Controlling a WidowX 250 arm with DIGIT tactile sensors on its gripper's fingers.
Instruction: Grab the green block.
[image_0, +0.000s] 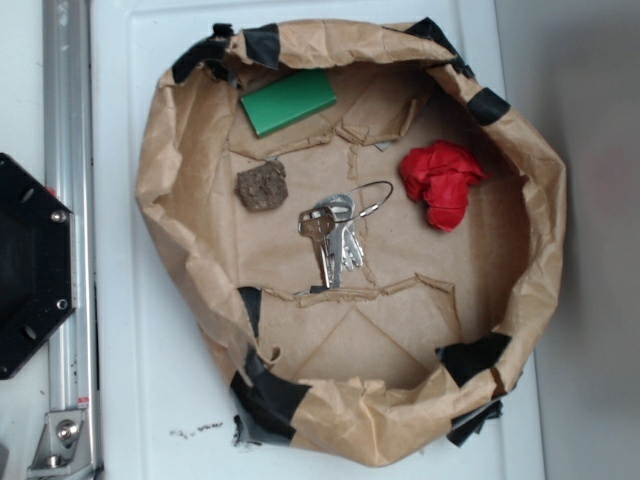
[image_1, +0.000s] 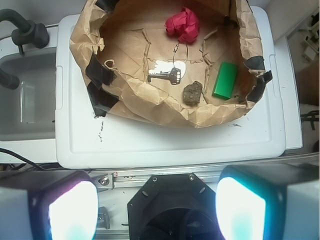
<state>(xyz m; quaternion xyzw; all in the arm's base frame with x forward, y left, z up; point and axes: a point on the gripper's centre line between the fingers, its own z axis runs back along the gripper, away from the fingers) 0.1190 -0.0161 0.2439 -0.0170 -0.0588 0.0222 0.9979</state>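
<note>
End effector spread wide, green block untouched

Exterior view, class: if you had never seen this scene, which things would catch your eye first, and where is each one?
The red wrinkly lump stands out most, at the right side of the crumpled brown paper nest. Next comes the green block, lying flat near the nest's top edge. A bunch of keys glints in the middle, with a rough brown chunk just to their left.
</note>
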